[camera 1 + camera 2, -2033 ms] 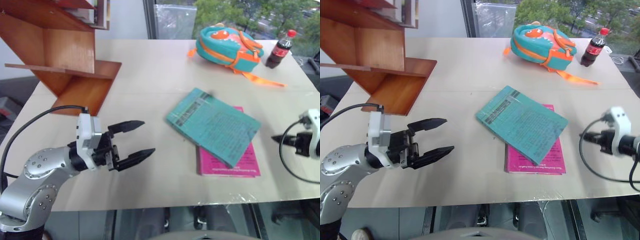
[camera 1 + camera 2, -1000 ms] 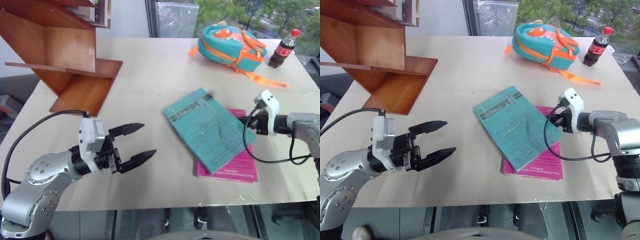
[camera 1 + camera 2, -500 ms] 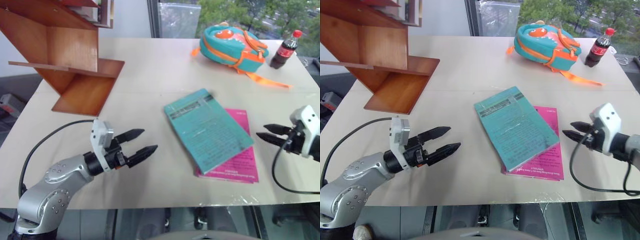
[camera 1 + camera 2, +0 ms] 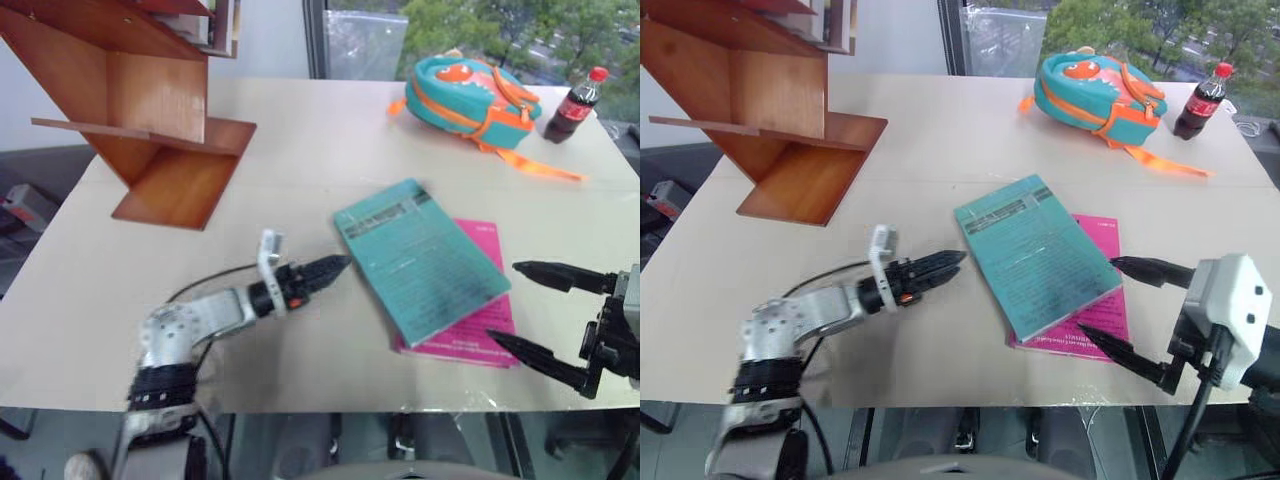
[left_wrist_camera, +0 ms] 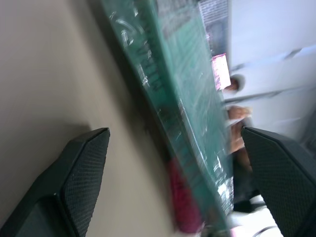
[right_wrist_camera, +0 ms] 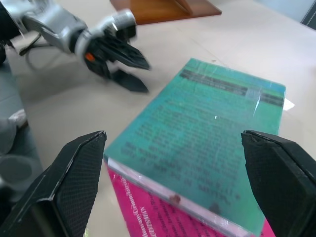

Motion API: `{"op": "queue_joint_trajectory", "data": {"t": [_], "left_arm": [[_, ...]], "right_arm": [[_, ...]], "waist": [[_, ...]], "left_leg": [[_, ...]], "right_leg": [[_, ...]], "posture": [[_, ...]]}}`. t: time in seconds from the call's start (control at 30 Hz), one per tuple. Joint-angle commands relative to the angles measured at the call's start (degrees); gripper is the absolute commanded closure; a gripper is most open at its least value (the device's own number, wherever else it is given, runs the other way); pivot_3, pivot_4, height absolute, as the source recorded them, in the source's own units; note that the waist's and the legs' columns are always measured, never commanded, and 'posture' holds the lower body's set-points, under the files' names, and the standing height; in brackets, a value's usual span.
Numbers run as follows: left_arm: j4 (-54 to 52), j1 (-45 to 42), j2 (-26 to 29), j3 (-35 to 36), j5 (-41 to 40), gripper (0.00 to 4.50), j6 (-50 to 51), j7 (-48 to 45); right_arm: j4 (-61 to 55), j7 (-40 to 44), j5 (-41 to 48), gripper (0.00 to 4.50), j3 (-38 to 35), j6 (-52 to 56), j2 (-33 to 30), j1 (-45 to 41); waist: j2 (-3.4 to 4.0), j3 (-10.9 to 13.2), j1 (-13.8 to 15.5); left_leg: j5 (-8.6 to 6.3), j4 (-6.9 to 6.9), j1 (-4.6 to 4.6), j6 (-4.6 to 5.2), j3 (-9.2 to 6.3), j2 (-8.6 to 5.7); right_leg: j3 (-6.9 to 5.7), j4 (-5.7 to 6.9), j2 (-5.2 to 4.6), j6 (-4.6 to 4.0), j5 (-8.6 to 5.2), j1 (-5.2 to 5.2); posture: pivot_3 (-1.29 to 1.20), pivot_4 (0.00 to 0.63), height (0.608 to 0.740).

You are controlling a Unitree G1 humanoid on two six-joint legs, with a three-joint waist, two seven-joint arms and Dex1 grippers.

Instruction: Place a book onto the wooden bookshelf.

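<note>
Thin glossy teal-green rectangular book (image 4: 1035,252) lying mid-table atop a magenta-pink book (image 4: 1087,320), left gripper (image 4: 940,267) level, fingers spread, tips just beside its edge, right gripper (image 4: 1127,309) spread wide near table's front edge, both empty.

I see the book (image 4: 1032,252) mid-table (image 4: 940,140), lying on a second book (image 4: 1092,330). Bookshelf (image 4: 760,110) far left. Backpack (image 4: 1098,85) and bottle (image 4: 1198,102) far right. Left gripper (image 4: 952,262) just left of the book, right gripper (image 4: 1110,300) at its right
</note>
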Motion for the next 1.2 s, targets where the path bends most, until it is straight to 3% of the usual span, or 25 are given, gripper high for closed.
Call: {"op": "queue_joint_trajectory", "data": {"t": [0.03, 0.27, 0.37, 0.6, 0.67, 0.83, 0.93, 1.07, 1.13, 1.2], "left_arm": [[3.1, -1.8, -4.0, -1.5, -2.5, 0.0, 1.5, 4.7], [12.0, -7.5, -12.2, -1.3, 0.7, 0.0, -0.4, 7.1], [14.0, -9.1, -13.8, -0.3, 1.4, 0.76, 0.1, 6.6], [13.3, -9.5, -13.0, 2.1, -0.3, 3.91, 2.3, 6.1], [10.0, -9.6, -10.4, 3.1, -1.2, 4.46, 3.5, 4.3], [-1.9, -11.7, 0.5, 5.4, -1.2, 4.46, 3.5, -1.5], [-10.9, -14.1, 10.2, 4.7, 2.8, 4.46, 2.8, -7.9], [-22.8, -13.6, 24.5, -1.5, 22.2, 4.46, -12.1, -25.0], [-24.8, -14.5, 31.1, -6.3, 41.2, 4.46, -33.3, -33.8], [-23.2, -16.5, 34.3, -9.2, 53.2, 4.46, -48.5, -39.8]], "right_arm": [[-2.2, -3.2, 2.2, 0.02, -0.2, -2.1, -0.9, 0.4], [-2.4, -7.2, 4.1, 0.02, 0.7, -4.9, -3.4, 2.5], [-2.4, -8.6, 4.7, 0.0, 0.9, -6.1, -4.3, 3.6], [-2.3, -10.4, 2.7, 0.0, 3.6, -8.2, -3.9, 4.3], [-1.7, -10.5, 1.5, 0.0, 5.5, -9.0, -3.6, 3.3], [1.7, -9.8, -1.0, 0.0, 10.9, -11.5, -2.8, -0.9], [4.9, -9.0, -2.2, 0.0, 14.9, -13.2, -2.1, -5.0], [9.4, -7.6, -3.9, 0.0, 20.5, -14.8, -0.9, -11.0], [12.3, -6.1, -5.8, 0.0, 24.7, -15.9, -0.3, -14.6], [14.2, -4.9, -7.0, 0.0, 27.3, -16.7, 0.4, -17.1]], "waist": [[-0.03, 0.0, 0.0], [-0.06, -0.1, 0.2], [-0.06, -0.1, 0.2], [-0.06, -0.2, 0.1], [-0.07, -0.2, 0.0], [-0.18, -0.1, -0.8], [-0.27, 0.0, -0.9], [-0.23, 0.0, -1.1], [-0.21, 0.1, -1.0], [-0.13, 0.1, -0.9]], "left_leg": [[0.0, 0.0, 0.0, 0.0, 0.0, 0.0], [0.01, 0.03, 0.11, 0.0, -0.01, -0.04], [0.01, 0.03, 0.13, 0.0, -0.02, -0.05], [0.01, 0.04, 0.13, 0.0, -0.03, -0.04], [0.01, 0.04, 0.13, 0.0, -0.03, -0.04], [0.03, 0.03, 0.07, -0.03, -0.02, 0.09], [0.03, 0.02, 0.06, -0.04, -0.02, 0.07], [0.02, -0.05, 0.05, -0.05, 0.02, -0.04], [0.02, -0.09, 0.05, -0.05, 0.02, -0.08], [0.02, -0.12, 0.0, -0.07, 0.0, -0.07]], "right_leg": [[0.0, 0.0, 0.0, 0.0, 0.0, 0.01], [-0.02, 0.02, 0.01, 0.02, -0.01, 0.13], [-0.03, 0.02, 0.01, 0.02, -0.01, 0.17], [-0.03, 0.02, 0.0, 0.02, -0.01, 0.17], [-0.03, 0.02, 0.01, 0.02, -0.01, 0.17], [-0.01, 0.03, 0.14, 0.01, -0.01, 0.04], [-0.01, 0.02, 0.11, 0.0, -0.01, 0.04], [0.0, -0.1, 0.09, 0.01, -0.01, 0.02], [0.01, -0.16, 0.08, 0.01, -0.01, 0.03], [-0.06, -0.26, 0.16, -0.01, 0.0, 0.01]], "posture": [[0.0, 0.15, 0.74], [0.0, 0.15, 0.74], [0.0, 0.15, 0.74], [0.0, 0.15, 0.74], [0.0, 0.15, 0.74], [0.0, 0.15, 0.74], [0.0, 0.15, 0.74], [0.0, 0.15, 0.74], [0.0, 0.15, 0.74], [0.0, 0.15, 0.74]]}}
